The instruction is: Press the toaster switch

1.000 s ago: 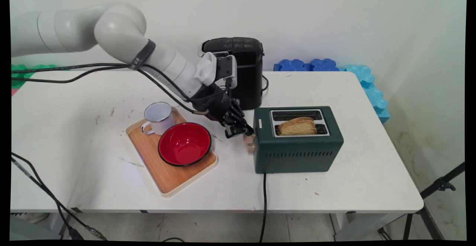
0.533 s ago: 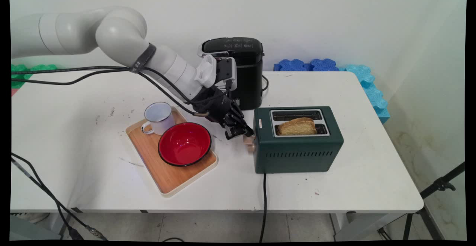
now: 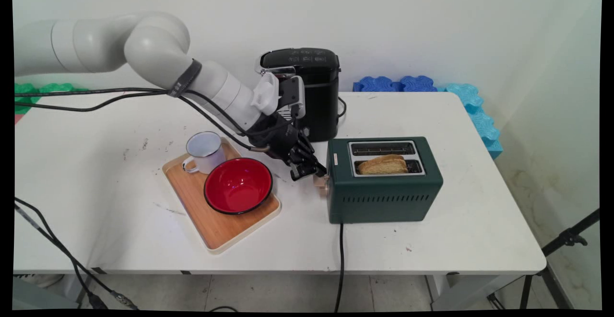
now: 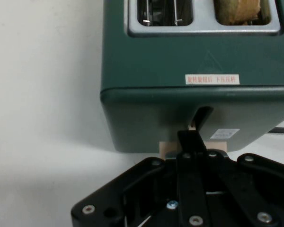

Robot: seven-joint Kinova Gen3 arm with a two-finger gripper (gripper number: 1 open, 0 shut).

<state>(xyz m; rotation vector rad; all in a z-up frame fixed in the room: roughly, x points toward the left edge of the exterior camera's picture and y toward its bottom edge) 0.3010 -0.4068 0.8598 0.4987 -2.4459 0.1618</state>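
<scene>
The hand (image 3: 311, 170) sits at the left end of the green toaster (image 3: 383, 197), its fingers pressed together and resting on top of the pale lever (image 3: 320, 182) that sticks out from that end. In the hand view the black fingers (image 4: 191, 142) meet in front of the lever slot (image 4: 203, 116), with the wooden lever (image 4: 166, 147) just under them. A slice of toast (image 3: 383, 165) pokes up out of the toaster's near slot; the far slot shows bare wire. Left of the hand a wooden tray (image 3: 218, 230) lies on the counter (image 3: 455, 240), carrying a red bowl (image 3: 238, 185) and, touching it behind, a white enamel mug (image 3: 204, 151). A black coffee machine (image 3: 312, 91) stands behind the hand, near the counter's far edge. The toaster's black cord (image 3: 341, 259) runs off the counter's front edge.
</scene>
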